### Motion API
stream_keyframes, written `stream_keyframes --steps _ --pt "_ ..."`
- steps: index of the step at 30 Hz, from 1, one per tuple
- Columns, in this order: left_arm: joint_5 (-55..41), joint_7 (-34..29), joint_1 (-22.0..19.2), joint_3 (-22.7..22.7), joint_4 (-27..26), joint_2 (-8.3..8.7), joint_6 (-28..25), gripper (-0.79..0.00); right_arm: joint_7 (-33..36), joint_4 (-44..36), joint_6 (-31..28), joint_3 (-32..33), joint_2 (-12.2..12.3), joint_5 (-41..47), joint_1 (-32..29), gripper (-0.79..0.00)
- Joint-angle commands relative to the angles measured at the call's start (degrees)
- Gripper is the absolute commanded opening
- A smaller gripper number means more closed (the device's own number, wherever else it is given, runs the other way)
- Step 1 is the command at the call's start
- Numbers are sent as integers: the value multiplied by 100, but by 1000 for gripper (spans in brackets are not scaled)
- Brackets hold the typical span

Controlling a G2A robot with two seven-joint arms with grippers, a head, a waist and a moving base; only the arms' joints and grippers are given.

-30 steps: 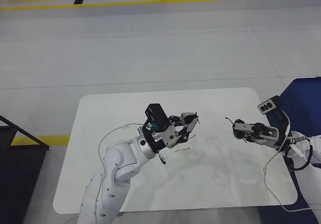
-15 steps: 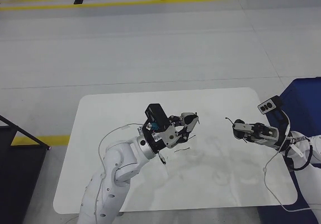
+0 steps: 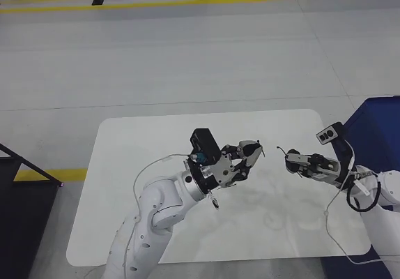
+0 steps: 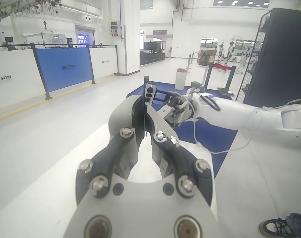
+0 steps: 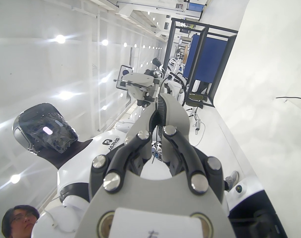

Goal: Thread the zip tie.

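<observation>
left claw (image 3: 256, 148) and right claw (image 3: 287, 155) brought close together above the counter (image 3: 130, 174), a black strand pinched in each.

compared with a second ago, the left claw has been carried across toward the right one, and the right claw has been drawn in a little to meet it; the tips are now near each other but not touching. the left claw's fingers are closed narrow on the zip tie (image 4: 144, 125), held above the middle part of the counter. a like thin black length of zip tie is gripped in the shut right claw, a short tail left sticking out behind the fingers; whether both are ends of one tie cannot be told. the ends are judged to be at the lining-up stage, the threading itself not yet done, and fine aiming is called for.
</observation>
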Motion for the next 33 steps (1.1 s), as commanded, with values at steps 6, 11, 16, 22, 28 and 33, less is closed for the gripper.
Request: stream_keyframes --steps 6,11,16,22,28,33 --pt "129 11 -124 144 69 -26 265 -785 -68 -24 -192 -15 -5 -116 -3 -785" --pt "98 6 -96 168 71 -28 370 -785 -375 -327 -718 -6 -19 -468 -159 -785" --pt "-165 53 -210 243 178 -62 688 -785 -483 -509 -1446 107 -28 -654 -337 -785" --pt "-468 -158 -303 321 265 -82 893 -785 -320 -634 -1844 176 -22 -746 -432 -785" --pt "-624 -283 -372 467 333 -101 951 -785 -359 -656 -1999 217 -20 -806 -493 -785" --pt "-639 -298 -399 520 379 -104 1006 -785 -353 -663 -2061 230 -16 -871 -515 -785"
